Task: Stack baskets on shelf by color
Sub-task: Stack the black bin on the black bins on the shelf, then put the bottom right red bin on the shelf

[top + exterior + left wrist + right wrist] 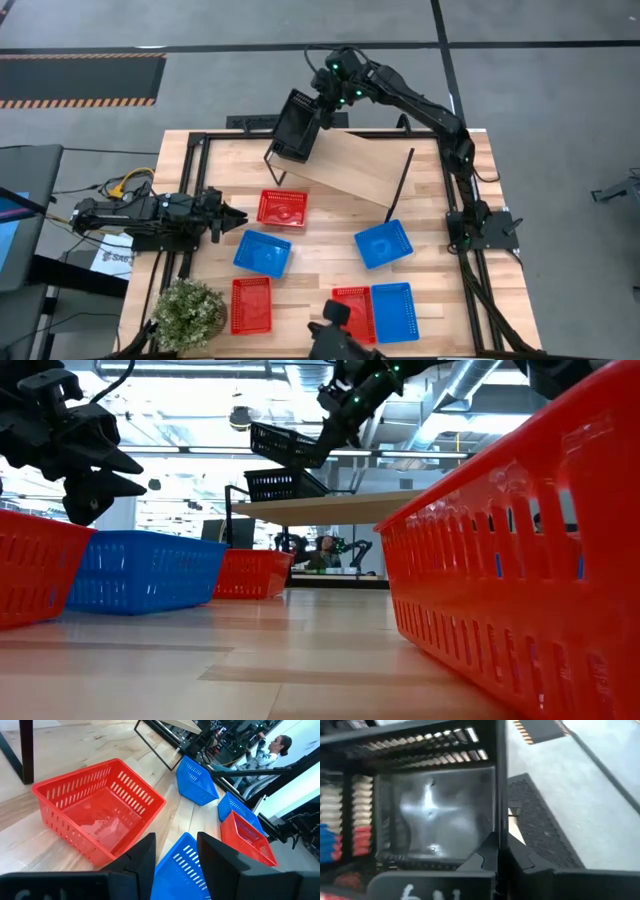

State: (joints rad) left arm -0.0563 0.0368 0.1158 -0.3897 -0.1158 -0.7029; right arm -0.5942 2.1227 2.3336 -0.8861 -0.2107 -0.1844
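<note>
My right gripper (pixel 318 108) is shut on a black basket (pixel 297 125) and holds it in the air over the far-left end of the shelf (pixel 355 168). In the low view that basket (pixel 283 444) hangs tilted above another black basket (pixel 283 485) standing on the shelf board (pixel 330 507). On the table lie three red baskets (pixel 282 208) (pixel 251 305) (pixel 352 312) and three blue baskets (pixel 263 252) (pixel 383 243) (pixel 395 312). My left gripper (pixel 238 215) is open near the table's left side, between the red and blue baskets, touching nothing. My right gripper (pixel 504 857) pinches one short end wall of the black basket (pixel 500 815), one finger inside and one outside, at the rim. The basket is lifted clear and tilted, its far end (pixel 258 432) higher, above the black basket on the shelf.
A potted plant (pixel 187 310) stands at the table's near-left corner. The shelf's thin black legs (pixel 400 185) reach the tabletop near the red and blue baskets. A person (pixel 280 742) sits in the room beyond the table. Bare wood lies in the table's middle (pixel 325 245).
</note>
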